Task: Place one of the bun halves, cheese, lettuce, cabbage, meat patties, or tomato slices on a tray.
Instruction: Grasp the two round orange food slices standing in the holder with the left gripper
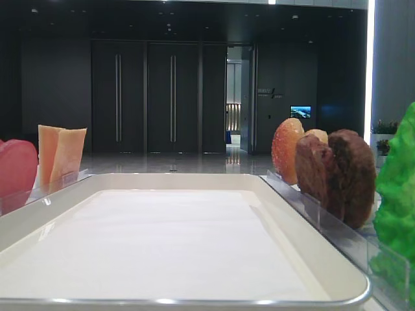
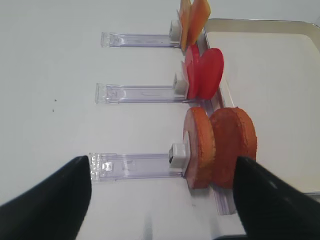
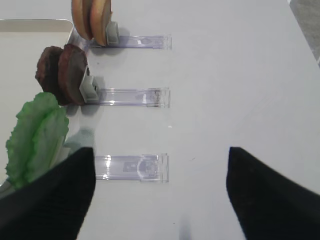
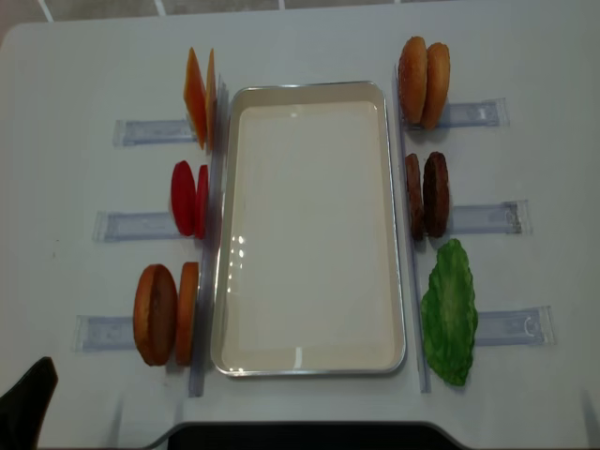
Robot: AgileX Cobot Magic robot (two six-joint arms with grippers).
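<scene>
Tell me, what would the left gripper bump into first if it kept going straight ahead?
Probably the nearest clear rack and the bun halves standing at its end, which lie between the left gripper's open jaws. Its height above them is hard to judge.

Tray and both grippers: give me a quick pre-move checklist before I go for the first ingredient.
1. Tray bare, nothing on its liner: ok.
2. Left gripper open, nothing between the fingers: ok.
3. Right gripper open and unloaded: ok.
4. Bun halves upright in the rack ahead of the left gripper: ok.
5. Meat patties and lettuce standing in their racks on the right: ok.
6. Cabbage present: cannot tell, none seen.
</scene>
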